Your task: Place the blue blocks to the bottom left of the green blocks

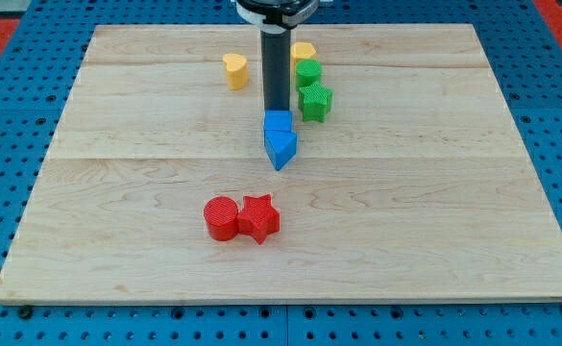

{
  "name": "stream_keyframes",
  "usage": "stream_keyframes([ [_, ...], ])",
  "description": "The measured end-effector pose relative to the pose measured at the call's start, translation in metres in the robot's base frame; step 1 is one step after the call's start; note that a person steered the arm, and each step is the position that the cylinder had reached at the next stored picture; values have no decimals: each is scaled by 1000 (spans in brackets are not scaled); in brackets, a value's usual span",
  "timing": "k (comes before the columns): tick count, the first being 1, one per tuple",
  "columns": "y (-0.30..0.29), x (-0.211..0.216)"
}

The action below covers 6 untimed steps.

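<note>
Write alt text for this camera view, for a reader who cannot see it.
My tip is at the top of one of two blue blocks, just below-left of two green blocks on a wooden board. Two yellow blocks sit near the top, two red blocks lower down.

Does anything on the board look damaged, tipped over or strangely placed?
Nothing stands out. All blocks sit flat and whole on the wooden board. The blue cube and blue triangular block touch, with my tip just above the cube. The green cylinder and green star sit up and right of them.
</note>
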<state>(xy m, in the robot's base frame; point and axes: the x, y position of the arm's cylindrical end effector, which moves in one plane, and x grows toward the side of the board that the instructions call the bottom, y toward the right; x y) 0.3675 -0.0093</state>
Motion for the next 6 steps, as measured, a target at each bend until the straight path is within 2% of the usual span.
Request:
stream_keyframes([
  [4,0,2],
  [6,56,37],
])
